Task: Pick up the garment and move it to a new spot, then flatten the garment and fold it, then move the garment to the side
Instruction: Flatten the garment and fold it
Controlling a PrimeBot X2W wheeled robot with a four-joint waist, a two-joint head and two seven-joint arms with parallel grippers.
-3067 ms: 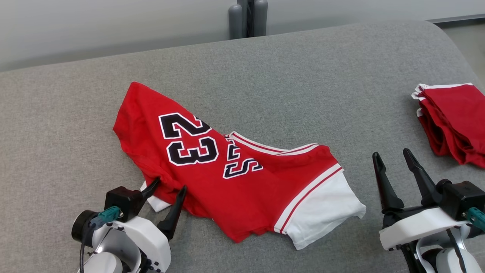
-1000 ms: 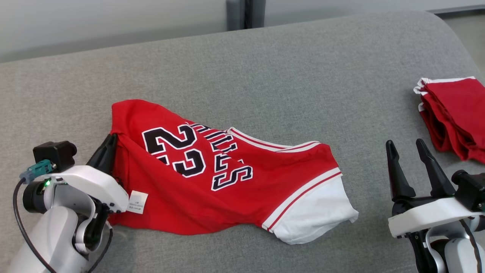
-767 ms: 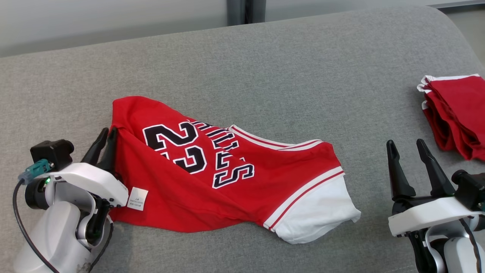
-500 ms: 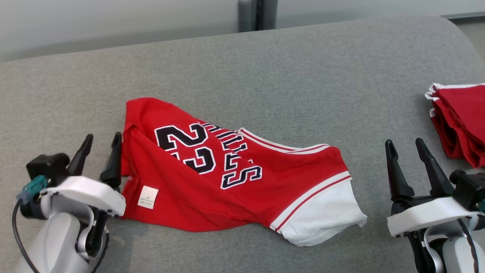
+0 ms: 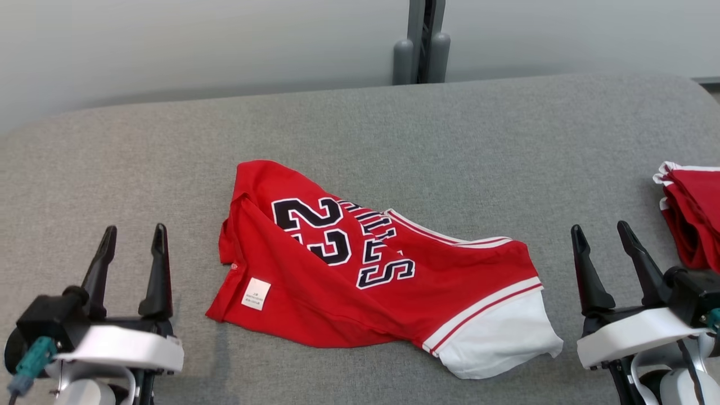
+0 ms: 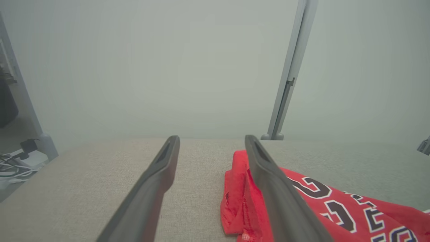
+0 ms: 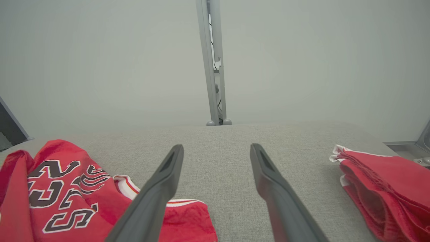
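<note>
Our left gripper (image 5: 136, 230) stands spread wide and holds nothing, near the garment's (image 5: 337, 292) left edge but clear of it. Our right gripper (image 5: 599, 226) is just as wide and empty, off to the right of the white sleeve (image 5: 500, 337). Between them the red garment lies rumpled on the grey padded surface (image 5: 394, 129), its left side doubled over so the white label (image 5: 256, 293) faces up (the printed number is partly creased under a fold). We judge the move done and flattening next. To do it well we should pinch only the top layer at the doubled left edge, take the sleeve end with the other gripper, and draw the two apart low and evenly, keeping well away from the folded red pile (image 5: 694, 219) at the far right.
</note>
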